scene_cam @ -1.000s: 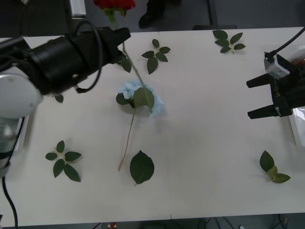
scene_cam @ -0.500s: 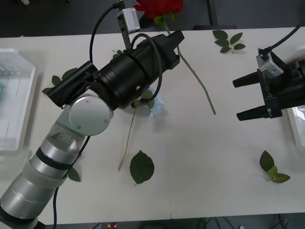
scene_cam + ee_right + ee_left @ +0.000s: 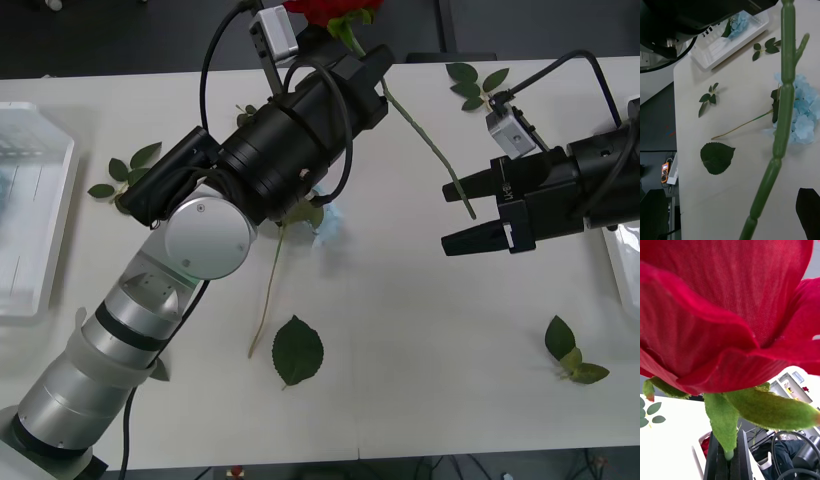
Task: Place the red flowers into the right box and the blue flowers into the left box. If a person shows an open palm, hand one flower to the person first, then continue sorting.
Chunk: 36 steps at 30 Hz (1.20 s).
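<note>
My left gripper (image 3: 372, 72) clamps the red rose (image 3: 330, 10); its stem slants rightward and nearer, its tip between my open right gripper (image 3: 456, 214) fingers.

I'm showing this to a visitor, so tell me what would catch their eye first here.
First the red rose, held up at the table's far edge by the left end effector, its long stem slanting toward the open right end effector. Next, the blue hydrangea lying mid-table, partly under the left arm.

No legible text, labels or signs.
</note>
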Motion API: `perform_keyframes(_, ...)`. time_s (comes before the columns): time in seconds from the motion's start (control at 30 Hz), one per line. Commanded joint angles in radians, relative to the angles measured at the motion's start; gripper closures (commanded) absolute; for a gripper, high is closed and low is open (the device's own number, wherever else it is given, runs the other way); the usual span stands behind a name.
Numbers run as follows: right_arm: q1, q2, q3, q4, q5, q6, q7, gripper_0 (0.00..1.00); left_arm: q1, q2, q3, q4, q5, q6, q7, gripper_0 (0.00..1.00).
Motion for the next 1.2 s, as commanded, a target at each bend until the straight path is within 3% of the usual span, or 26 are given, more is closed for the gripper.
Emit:
perform_keyframes(0.03, -0.036, 0.03, 0.0, -0.034, -0.015, -0.001, -0.075, 0.0, -0.051, -0.029, -0.023, -0.008, -0.006, -0.016, 0.023, 1.0)
perform_keyframes(0.17, -0.05, 0.053, 0.0, -0.037, 0.046, -0.001, -0.11, 0.03, -0.053, -0.023, -0.024, -0.008, -0.007, -0.014, 0.021, 1.0)
perform_keyframes(0.27, -0.059, 0.082, 0.0, -0.035, 0.081, -0.004, -0.124, 0.24, -0.053, -0.018, -0.023, -0.008, -0.011, -0.014, 0.017, 1.0)
perform_keyframes(0.4, -0.077, 0.105, 0.0, -0.035, 0.097, -0.006, -0.188, 0.4, -0.053, -0.017, -0.024, -0.008, -0.012, -0.016, 0.014, 1.0)
perform_keyframes(0.6, -0.087, 0.122, 0.0, -0.035, 0.097, -0.009, -0.246, 0.97, -0.053, -0.015, -0.024, -0.008, -0.014, -0.014, 0.014, 1.0)
perform_keyframes(1.0, -0.087, 0.121, 0.0, -0.035, 0.098, -0.009, -0.259, 1.0, -0.053, -0.007, -0.017, -0.008, -0.004, -0.016, 0.012, 0.98)
perform_keyframes(1.07, -0.087, 0.118, 0.0, -0.035, 0.101, -0.009, -0.262, 1.0, -0.053, 0.0, -0.015, -0.008, -0.001, -0.016, 0.012, 0.41)
perform_keyframes(1.2, -0.087, 0.113, 0.0, -0.035, 0.11, -0.009, -0.265, 1.0, -0.051, 0.014, -0.014, -0.008, 0.008, -0.016, 0.012, 0.03)
